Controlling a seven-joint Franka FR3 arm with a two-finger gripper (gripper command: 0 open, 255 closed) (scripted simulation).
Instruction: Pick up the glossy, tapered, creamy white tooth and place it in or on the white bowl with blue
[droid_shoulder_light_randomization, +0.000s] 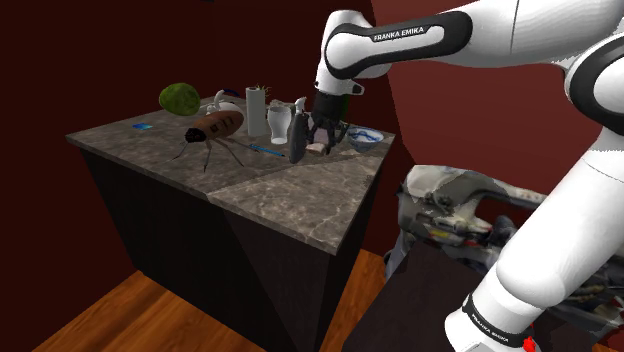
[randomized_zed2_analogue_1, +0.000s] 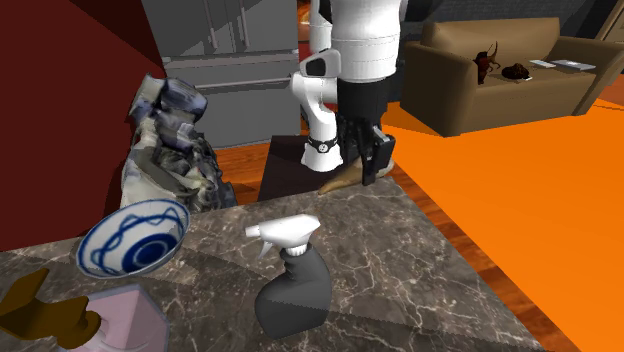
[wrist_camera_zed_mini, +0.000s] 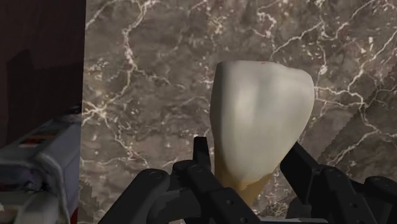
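Clasping the tooth (wrist_camera_zed_mini: 261, 108), end effector (wrist_camera_zed_mini: 248, 154) hangs over marble countertop (wrist_camera_zed_mini: 146, 76) — red walls (droid_shoulder_light_randomization: 100, 60).

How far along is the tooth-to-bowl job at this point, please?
Done: the gripper is clasped on the tooth. In hand: the tooth, over the marbled counter; I cannot tell whether it is lifted. Left: carrying it to the white-and-blue bowl and releasing it there.
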